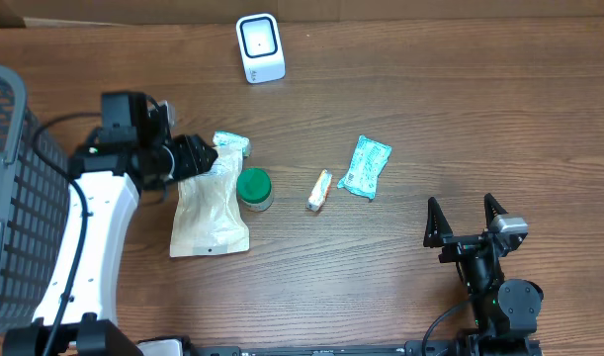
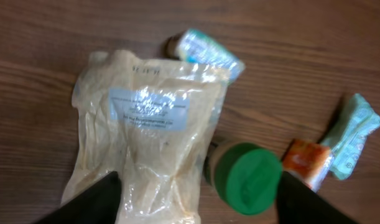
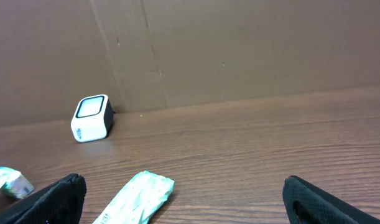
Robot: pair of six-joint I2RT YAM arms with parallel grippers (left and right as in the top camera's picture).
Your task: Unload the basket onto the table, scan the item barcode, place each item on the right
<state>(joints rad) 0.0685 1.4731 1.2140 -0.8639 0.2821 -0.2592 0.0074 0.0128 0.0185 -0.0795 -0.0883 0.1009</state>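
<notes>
The left gripper hangs over the far end of the pouch, its jaws still opening and holding nothing. In the left wrist view its dark fingers stand at either side of the frame, with the pouch lying flat on the table below them.

The pouch is beige and crinkled and lies left of centre. Its long axis runs near to far with a slight tilt, the far end beneath the gripper and the near end pointing towards the table's near edge. A pale blue label faces up; its print is too blurred to read.

A green-lidded jar sits against the pouch's right edge, and a small foil packet lies just beyond its far end. The white scanner stands well apart at the far side.

The right gripper sits at the near right, jaws wide and empty.
</notes>
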